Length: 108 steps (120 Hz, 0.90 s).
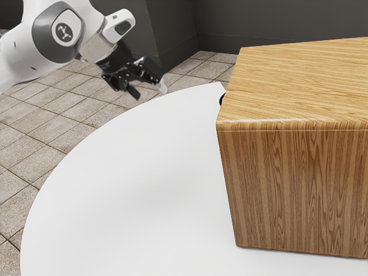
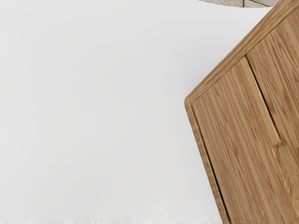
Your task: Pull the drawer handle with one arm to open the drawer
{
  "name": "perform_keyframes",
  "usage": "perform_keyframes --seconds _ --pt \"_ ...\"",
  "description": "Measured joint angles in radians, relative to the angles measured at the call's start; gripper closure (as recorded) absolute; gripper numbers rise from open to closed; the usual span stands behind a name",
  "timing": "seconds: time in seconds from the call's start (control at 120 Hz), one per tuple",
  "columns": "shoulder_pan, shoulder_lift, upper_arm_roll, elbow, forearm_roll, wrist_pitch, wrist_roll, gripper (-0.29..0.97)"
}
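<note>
The gripper [image 1: 148,91] is hovering with fingers parted and empty over the white table's [image 1: 132,190] far side, while the wooden cabinet [image 1: 293,144] is standing well apart toward the exterior view's right, its drawer front [image 2: 238,154] facing the arm and a dark spot [image 1: 221,99], probably the handle, showing at its left edge.

exterior view: looking down from the side, across the round white table [image 1: 132,190], sitting near the wooden cabinet [image 1: 299,144] | wrist view: hanging closer, facing down at the cabinet's corner | both sharing tabletop, cabinet
</note>
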Motion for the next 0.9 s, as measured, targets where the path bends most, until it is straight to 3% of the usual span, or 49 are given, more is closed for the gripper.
perform_keyframes --seconds 0.267,0.567,0.9 --pt "-0.057 -0.002 -0.004 0.002 -0.001 -0.009 -0.023 0.00" --pt "-0.059 0.002 -0.007 0.004 -0.009 -0.048 -0.098 0.00" --pt "-0.056 0.007 -0.046 0.008 -0.011 0.015 -0.187 0.00"
